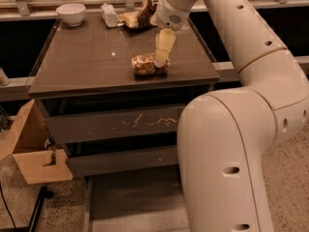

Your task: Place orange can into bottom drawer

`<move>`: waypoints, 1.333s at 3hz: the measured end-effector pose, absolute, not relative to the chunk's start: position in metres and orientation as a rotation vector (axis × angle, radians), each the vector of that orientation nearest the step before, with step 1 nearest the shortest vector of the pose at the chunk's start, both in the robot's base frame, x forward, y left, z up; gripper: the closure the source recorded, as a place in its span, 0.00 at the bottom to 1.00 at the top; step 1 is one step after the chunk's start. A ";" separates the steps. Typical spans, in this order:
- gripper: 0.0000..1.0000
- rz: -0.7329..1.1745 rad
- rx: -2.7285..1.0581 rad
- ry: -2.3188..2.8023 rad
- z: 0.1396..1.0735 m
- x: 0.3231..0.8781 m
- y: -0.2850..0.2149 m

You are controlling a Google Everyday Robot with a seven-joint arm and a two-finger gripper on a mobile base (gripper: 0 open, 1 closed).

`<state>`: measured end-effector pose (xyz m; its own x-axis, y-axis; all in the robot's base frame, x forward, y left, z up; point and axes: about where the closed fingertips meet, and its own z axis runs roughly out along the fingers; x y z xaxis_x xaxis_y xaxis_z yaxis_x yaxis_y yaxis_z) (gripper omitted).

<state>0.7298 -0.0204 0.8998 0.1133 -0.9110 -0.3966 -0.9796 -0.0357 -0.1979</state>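
The orange can [146,65] lies on its side near the front middle of the brown cabinet top [82,57]. My gripper [162,51] points down from the arm above and reaches the can's right end, touching or nearly touching it. The bottom drawer [135,202] is pulled out at the foot of the cabinet, its grey-brown floor bare where it shows. My arm's large white body hides the drawer's right part.
A white bowl [71,13], a pale plastic bottle [109,14] and a brown snack bag [140,16] sit at the back of the top. A scratched drawer front [116,124] and a plain one [120,161] are below. A cardboard box [31,151] stands at the left.
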 end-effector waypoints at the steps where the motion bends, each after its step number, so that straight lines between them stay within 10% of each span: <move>1: 0.00 0.258 -1.989 1.859 0.884 0.730 -0.021; 4: 0.00 0.374 -2.049 1.862 0.850 0.709 -0.007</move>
<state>0.7086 -0.0067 0.8500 0.1033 -0.9025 -0.4181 -0.9940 -0.0782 -0.0769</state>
